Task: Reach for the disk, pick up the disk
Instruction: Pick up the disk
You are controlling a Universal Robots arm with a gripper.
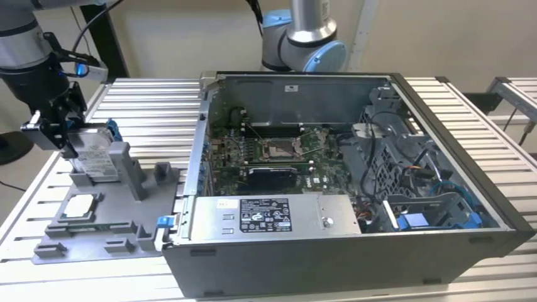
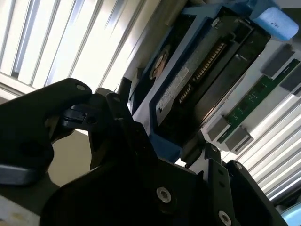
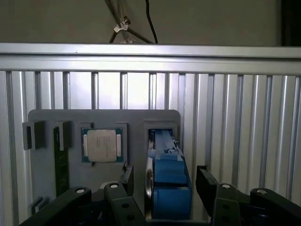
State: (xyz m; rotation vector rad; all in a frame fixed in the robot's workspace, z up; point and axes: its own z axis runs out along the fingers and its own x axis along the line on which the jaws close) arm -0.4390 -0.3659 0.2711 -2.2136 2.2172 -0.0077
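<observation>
The disk [image 1: 94, 157] stands on edge in a slot of the grey fixture [image 1: 126, 207] at the exterior view's left. It is silver-grey with a white label and a blue frame. In the first wrist view its blue edge [image 3: 167, 183] lies between my two black fingers, with a small gap on each side. My gripper [image 1: 65, 139] is at the disk's upper end and is open, straddling it [image 3: 164, 178] without closing on it. The second wrist view shows the disk's labelled face [image 2: 174, 92] close beside one finger [image 2: 124, 115].
The fixture also holds a small white-topped chip [image 3: 103, 145] and a green memory stick [image 3: 61, 160]. An open computer case [image 1: 470, 170] with a boxy silver power supply [image 1: 268, 217] stands to the exterior view's right of the fixture. Another arm's base [image 1: 302, 38] rises behind the case.
</observation>
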